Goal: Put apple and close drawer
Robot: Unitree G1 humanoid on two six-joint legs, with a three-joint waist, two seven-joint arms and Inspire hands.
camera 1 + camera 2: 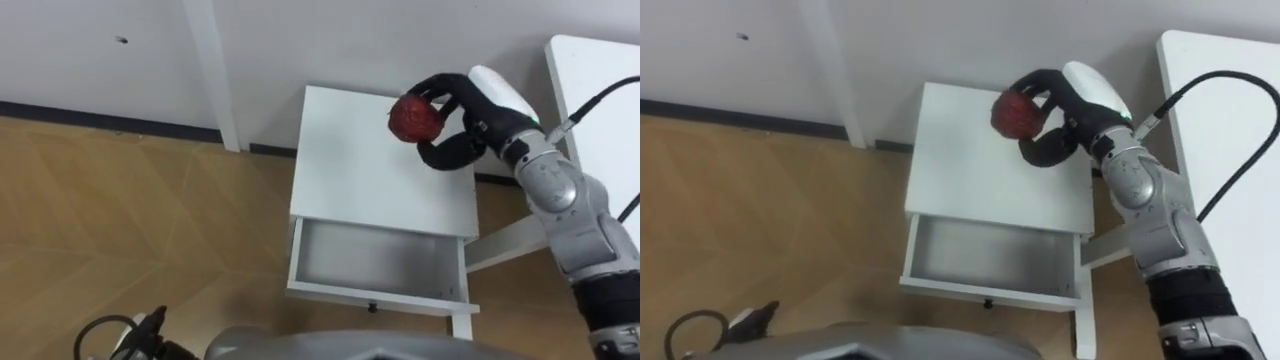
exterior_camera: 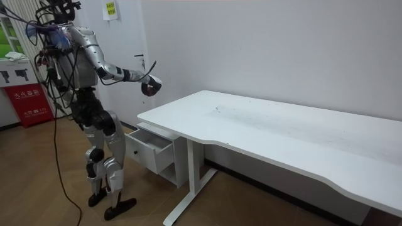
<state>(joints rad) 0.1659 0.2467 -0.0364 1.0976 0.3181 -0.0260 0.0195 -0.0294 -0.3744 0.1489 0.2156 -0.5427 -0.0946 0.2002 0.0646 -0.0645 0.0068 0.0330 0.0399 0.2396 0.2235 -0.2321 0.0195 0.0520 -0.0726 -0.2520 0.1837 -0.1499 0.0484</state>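
A red apple (image 1: 414, 119) is held in my right hand (image 1: 462, 120), whose dark fingers curl round it above the back right of the small white cabinet's top (image 1: 350, 170). The same apple (image 1: 1017, 113) and right hand (image 1: 1065, 115) show in the right eye view. Below the top, the cabinet's drawer (image 1: 375, 262) stands pulled out, and its pale inside looks bare. In the room view I stand facing the drawer (image 2: 149, 148) with my right arm stretched forward, the hand (image 2: 151, 85) holding the apple above the cabinet.
A large white desk (image 2: 282, 135) stretches across the room view's right, its edge (image 1: 590, 70) beside my right arm. A white post (image 1: 215, 70) runs up the wall left of the cabinet. Wooden floor (image 1: 130, 220) lies to my left. A red sign (image 2: 25, 100) stands behind me.
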